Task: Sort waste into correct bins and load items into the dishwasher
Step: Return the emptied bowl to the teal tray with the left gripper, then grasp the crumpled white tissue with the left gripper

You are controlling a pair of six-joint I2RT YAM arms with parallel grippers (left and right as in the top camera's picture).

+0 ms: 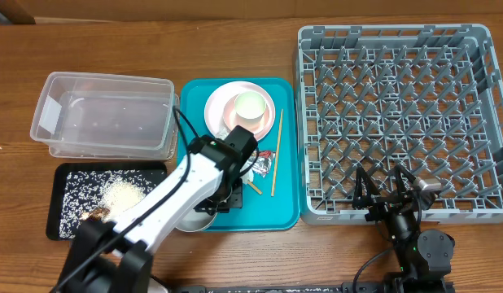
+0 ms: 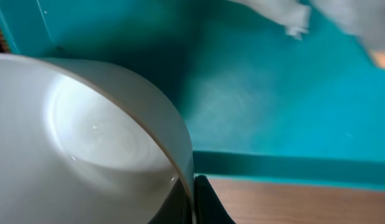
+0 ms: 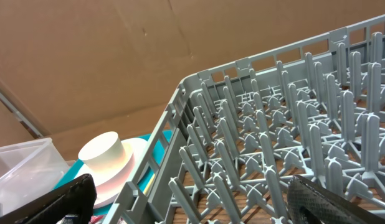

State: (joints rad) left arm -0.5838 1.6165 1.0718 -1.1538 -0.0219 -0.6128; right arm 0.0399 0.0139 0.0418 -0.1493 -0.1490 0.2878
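My left gripper (image 1: 225,202) (image 2: 194,200) is shut on the rim of the grey bowl (image 1: 194,223) (image 2: 86,143) at the front left corner of the teal tray (image 1: 286,203). The bowl looks empty in the left wrist view. The white plate (image 1: 212,104) on the tray holds a pinkish-white bowl (image 1: 233,118) with the small white cup (image 1: 251,106) in it. The foil wrapper (image 1: 263,166) and the napkin (image 1: 251,171) (image 2: 286,12) lie beside my arm. White rice (image 1: 121,194) and brown scraps (image 1: 97,214) lie in the black tray (image 1: 64,175). My right gripper (image 1: 386,199) (image 3: 192,199) is open and empty at the dish rack's (image 1: 398,122) front edge.
The clear tub (image 1: 105,114) stands behind the black tray and holds nothing that I can see. Wooden chopsticks (image 1: 276,150) lie along the teal tray's right side. The dish rack (image 3: 273,143) holds only its upright pegs. My left arm covers the tray's front left.
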